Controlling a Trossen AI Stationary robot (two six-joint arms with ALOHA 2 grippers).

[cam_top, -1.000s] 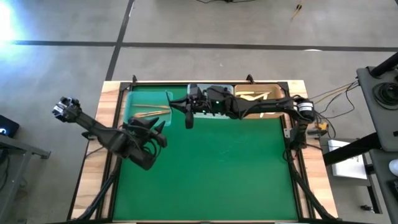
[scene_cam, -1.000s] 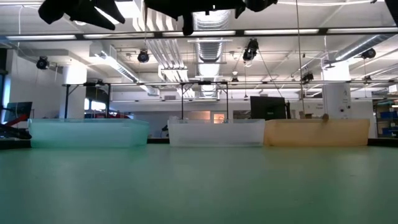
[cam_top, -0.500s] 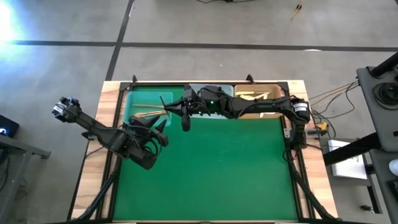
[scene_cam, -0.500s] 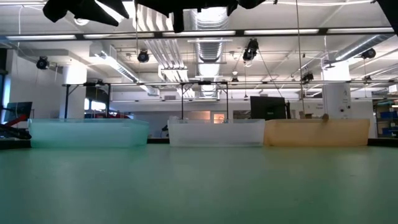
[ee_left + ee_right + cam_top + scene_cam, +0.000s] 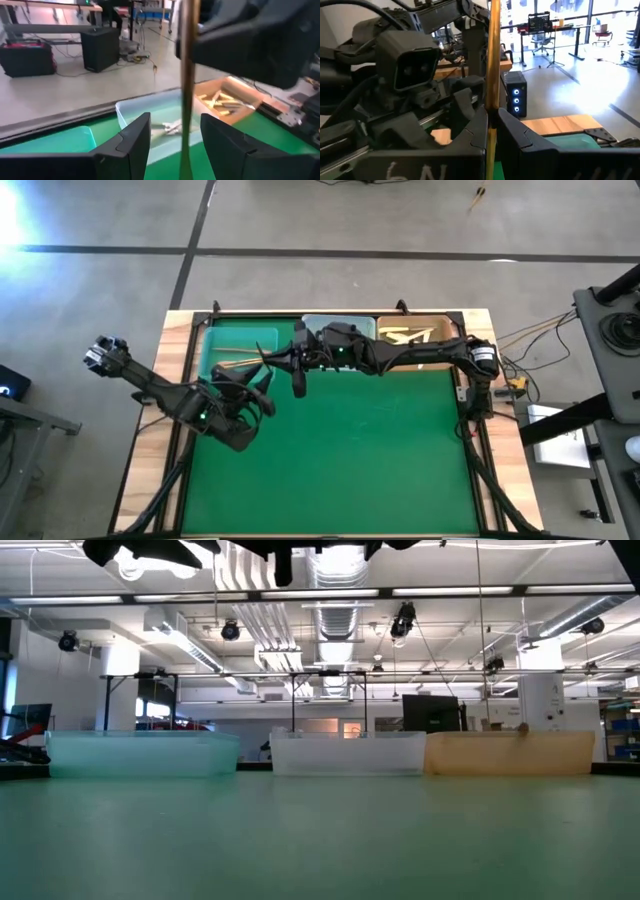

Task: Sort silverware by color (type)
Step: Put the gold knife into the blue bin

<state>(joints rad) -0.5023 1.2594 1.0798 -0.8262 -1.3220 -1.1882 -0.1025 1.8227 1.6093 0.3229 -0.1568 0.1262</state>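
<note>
Right jaws (image 5: 491, 131) pressed together, pinching one slim golden-bronze cutlery piece (image 5: 493, 60), which stands upright between the two dark fingers (image 5: 470, 132). Seen from above, this gripper (image 5: 298, 370) hangs over the far part of the green bench (image 5: 350, 450), by the edge between the teal and clear trays; the piece's handle end points down in the air, clear of the mat.

Left jaws (image 5: 175, 137) spread, holding nothing; the same bronze piece (image 5: 187, 75) crosses upright in front of them, with the right arm's dark body just behind it. Left gripper (image 5: 250, 392) sits near the right one, just in front of the teal tray.

Trays counted along the far edge: three.
- teal plastic tray (image 5: 215, 345): about three golden-bronze pieces (image 5: 240, 362) visible
- clear plastic tray (image 5: 125, 107): silver-grey pieces (image 5: 167, 127), count not legible
- amber plastic tray (image 5: 445, 330): cream-yellow pieces (image 5: 405, 335), several, overlapped
</note>
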